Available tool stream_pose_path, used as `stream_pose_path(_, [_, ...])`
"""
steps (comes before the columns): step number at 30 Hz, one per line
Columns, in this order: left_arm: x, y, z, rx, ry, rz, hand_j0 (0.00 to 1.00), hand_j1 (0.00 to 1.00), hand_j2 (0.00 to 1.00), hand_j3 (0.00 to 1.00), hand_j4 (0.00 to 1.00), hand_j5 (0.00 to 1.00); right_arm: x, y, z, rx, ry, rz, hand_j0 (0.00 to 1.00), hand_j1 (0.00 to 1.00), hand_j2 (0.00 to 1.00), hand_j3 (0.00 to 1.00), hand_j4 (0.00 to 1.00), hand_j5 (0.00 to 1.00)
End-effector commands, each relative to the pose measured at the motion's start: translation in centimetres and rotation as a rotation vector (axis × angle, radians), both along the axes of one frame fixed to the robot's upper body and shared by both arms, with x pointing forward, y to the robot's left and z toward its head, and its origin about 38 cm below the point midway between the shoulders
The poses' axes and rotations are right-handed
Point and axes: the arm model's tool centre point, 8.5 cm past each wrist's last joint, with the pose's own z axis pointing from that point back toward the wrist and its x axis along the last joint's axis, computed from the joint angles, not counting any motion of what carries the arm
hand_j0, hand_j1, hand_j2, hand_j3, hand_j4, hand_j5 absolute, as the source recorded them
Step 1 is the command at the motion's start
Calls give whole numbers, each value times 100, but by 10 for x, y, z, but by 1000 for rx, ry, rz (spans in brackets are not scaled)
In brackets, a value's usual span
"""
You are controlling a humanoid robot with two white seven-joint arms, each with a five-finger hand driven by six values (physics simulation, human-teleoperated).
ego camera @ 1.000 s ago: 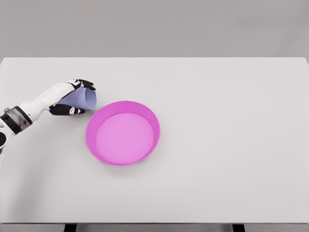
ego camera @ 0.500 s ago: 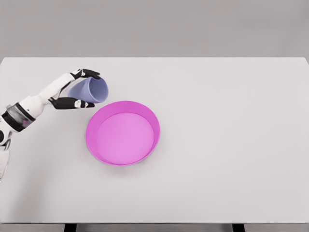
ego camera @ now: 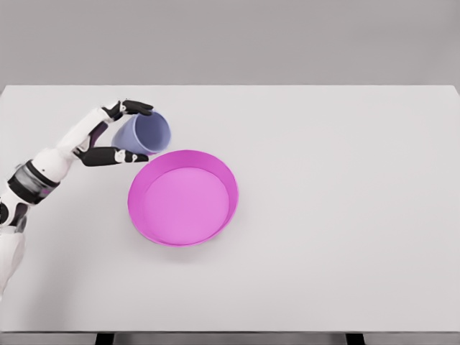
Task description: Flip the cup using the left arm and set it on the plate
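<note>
**Cup held on its side beside the plate**

The lilac cup (ego camera: pixel 146 133) is gripped by the left hand (ego camera: pixel 115 133), whose dark fingers (ego camera: pixel 136 108) are wrapped over its top while the thumb is pressed beneath. The cup is tipped sideways, its open mouth turned toward three o'clock. It is seen at about ten o'clock from the pink plate (ego camera: pixel 183 198), just beside the rim. The plate is set flat on the white desk (ego camera: pixel 345 201). The white forearm is brought in from the lower left

Left hand (ego camera: pixel 118 133) raised, fingers curled in a grasp.
</note>
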Motion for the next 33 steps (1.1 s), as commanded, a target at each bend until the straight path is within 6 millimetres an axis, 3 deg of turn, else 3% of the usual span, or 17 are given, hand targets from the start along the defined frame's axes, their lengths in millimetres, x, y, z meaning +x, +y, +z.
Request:
stream_pose_path(1, [-2,-9,8,-35,-17,-30,67,67,67,67,67,67,0,0,0,0,0,0,100,100,100,100,100,100])
stream_pose_path(3, [-8,-24,4,-64,-5,-76,67,67,67,67,67,67,0,0,0,0,0,0,100,100,100,100,100,100])
stream_pose_path(10, [-22,-47,3,-124,-13,-126,67,67,67,67,67,67,0,0,0,0,0,0,100,100,100,100,100,100])
stream_pose_path(13, [-27,-59,-9,-158,13,-137,67,67,67,67,67,67,0,0,0,0,0,0,100,100,100,100,100,100])
stream_pose_path(21, [-45,-69,-42,-185,100,-141,67,67,67,67,67,67,0,0,0,0,0,0,100,100,100,100,100,100])
stream_pose_path(29, [-47,-69,-51,-181,126,-135,67,67,67,67,67,67,0,0,0,0,0,0,100,100,100,100,100,100])
stream_pose_path(33, [-49,-72,-56,-189,135,-135,75,75,75,75,75,75,0,0,0,0,0,0,100,100,100,100,100,100])
